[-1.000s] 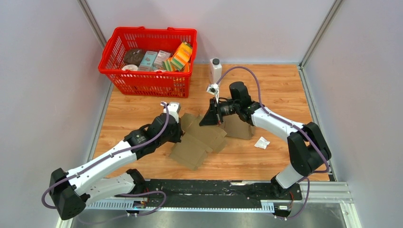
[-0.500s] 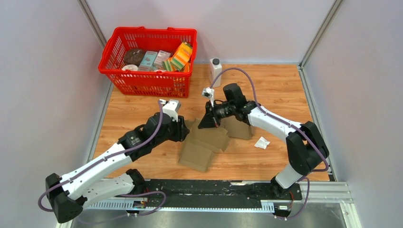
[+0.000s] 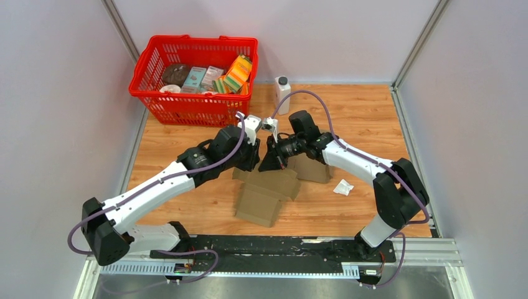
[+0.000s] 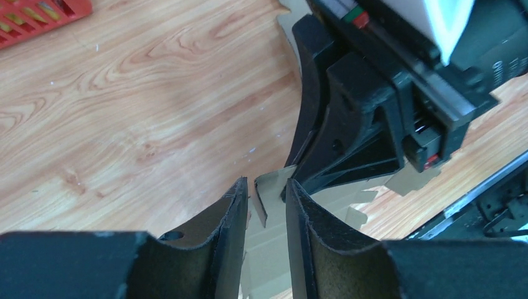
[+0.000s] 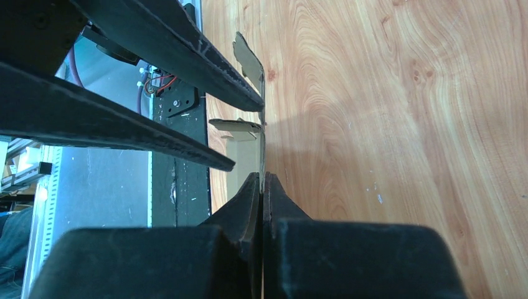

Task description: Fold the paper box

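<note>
seeing the paper box (image 3: pixel 266 192) held up over the middle of the worktop (image 3: pixel 367 118), both pincers meeting at its far edge. right pincer (image 5: pixel 261 182) is clamped tight on a thin cardboard flap edge. left pincer (image 4: pixel 264 190) is partly open, fingers either side of a small tab with gaps showing, so i read no grip there. red basket (image 3: pixel 199 112) sits far left.

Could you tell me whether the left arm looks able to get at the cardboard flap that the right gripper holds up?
Probably yes: the flap stands between the open jaws of the left gripper, and the right gripper pinches it farther along.
</note>
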`<move>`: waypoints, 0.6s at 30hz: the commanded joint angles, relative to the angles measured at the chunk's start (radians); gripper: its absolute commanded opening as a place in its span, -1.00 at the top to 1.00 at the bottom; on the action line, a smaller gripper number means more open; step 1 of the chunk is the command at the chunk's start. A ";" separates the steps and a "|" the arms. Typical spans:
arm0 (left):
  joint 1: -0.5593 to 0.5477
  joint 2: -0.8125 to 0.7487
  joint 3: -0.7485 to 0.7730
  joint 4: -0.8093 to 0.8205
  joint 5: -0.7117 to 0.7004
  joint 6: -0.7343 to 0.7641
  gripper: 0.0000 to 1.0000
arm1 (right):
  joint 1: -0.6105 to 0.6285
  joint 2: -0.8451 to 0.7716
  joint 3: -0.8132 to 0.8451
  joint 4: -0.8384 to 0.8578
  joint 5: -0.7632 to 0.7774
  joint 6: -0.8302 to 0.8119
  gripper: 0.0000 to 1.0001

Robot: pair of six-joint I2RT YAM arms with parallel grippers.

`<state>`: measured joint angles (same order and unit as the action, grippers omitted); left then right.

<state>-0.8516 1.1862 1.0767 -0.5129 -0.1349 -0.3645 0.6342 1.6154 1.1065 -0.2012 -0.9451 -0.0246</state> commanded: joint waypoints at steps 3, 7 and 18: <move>-0.004 -0.014 0.008 0.000 -0.006 0.061 0.27 | -0.001 -0.005 0.033 0.032 -0.030 -0.001 1.00; -0.004 -0.002 -0.006 0.008 -0.008 0.062 0.49 | 0.001 -0.003 0.035 0.032 -0.029 0.003 1.00; -0.009 -0.003 -0.020 -0.013 -0.008 0.085 0.51 | 0.001 0.001 0.038 0.025 -0.024 0.002 1.00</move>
<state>-0.8562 1.1950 1.0733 -0.5346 -0.1398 -0.3073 0.6342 1.6154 1.1065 -0.2008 -0.9520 -0.0231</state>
